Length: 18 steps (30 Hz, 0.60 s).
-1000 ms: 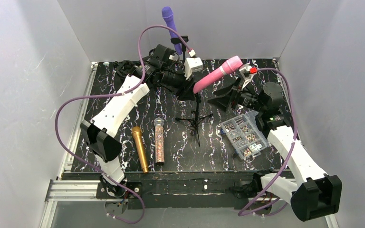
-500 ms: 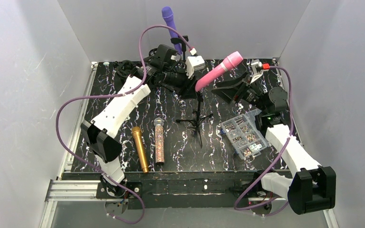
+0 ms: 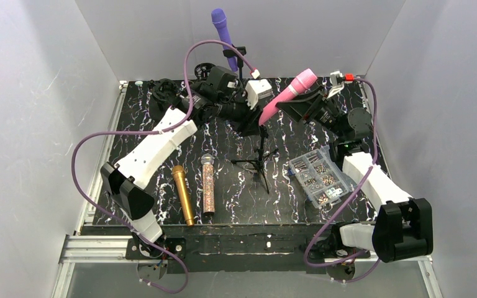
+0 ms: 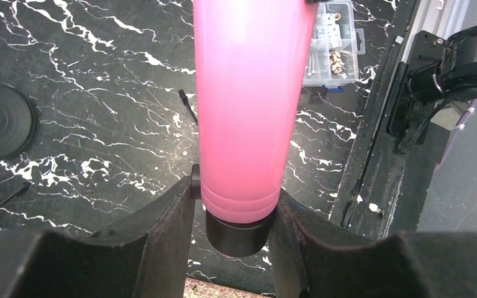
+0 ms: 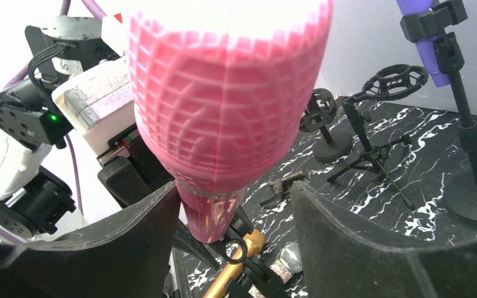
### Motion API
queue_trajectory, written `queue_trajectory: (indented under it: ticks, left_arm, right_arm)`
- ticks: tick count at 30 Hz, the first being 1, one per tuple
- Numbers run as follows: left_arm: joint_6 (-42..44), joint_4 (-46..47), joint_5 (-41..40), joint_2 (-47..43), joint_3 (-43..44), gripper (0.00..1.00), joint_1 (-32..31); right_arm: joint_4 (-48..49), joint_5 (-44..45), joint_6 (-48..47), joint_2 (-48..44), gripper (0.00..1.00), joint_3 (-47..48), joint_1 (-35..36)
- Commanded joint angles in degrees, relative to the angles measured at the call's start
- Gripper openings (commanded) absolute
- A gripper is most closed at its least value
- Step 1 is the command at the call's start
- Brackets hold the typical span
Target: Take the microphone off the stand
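The pink microphone (image 3: 287,95) slants up to the right above the black tripod stand (image 3: 261,156). My left gripper (image 3: 256,120) is shut on the microphone's lower end; in the left wrist view both fingers press the pink body (image 4: 248,93) just above its black end cap, with the gripper (image 4: 239,217) around it. My right gripper (image 3: 290,105) is open with its fingers either side of the microphone's neck, below the mesh head (image 5: 230,93). In the right wrist view a gap shows at the right finger (image 5: 348,248). I cannot tell whether the stand's clip still holds the microphone.
A purple microphone (image 3: 220,25) stands on a tall stand at the back. A gold microphone (image 3: 183,194) and a glitter one (image 3: 207,183) lie at the front left. A clear parts box (image 3: 318,177) sits on the right. Small stands (image 5: 372,149) are at the back.
My right gripper has risen and moved back, ending with its fingers around the pink microphone's neck. The microphone has tilted more upright. My left gripper has shifted slightly right with it.
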Motion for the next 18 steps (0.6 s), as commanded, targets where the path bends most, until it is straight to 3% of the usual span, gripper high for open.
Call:
queue_trajectory:
  ticks: [1,14,18]
  left_arm:
    - [-3.33,-4.18,-1.33,-1.88,-2.69,0.00,-1.48]
    - [-4.75,-4.14,-10.68,-0.81,-2.79,0.00,-4.64]
    - [-4.76,-4.22,-13.87,-0.67,-3.18,0.00,-5.87]
  right_arm:
    - [6.09,1.05,3.80,1.85,0.71,4.05,-0.16]
    - [6.88,0.53,6.94,3.67,0.56,5.92,0.74]
    - [6.96,0.18,7.74,4.35,0.45,6.56,0.98]
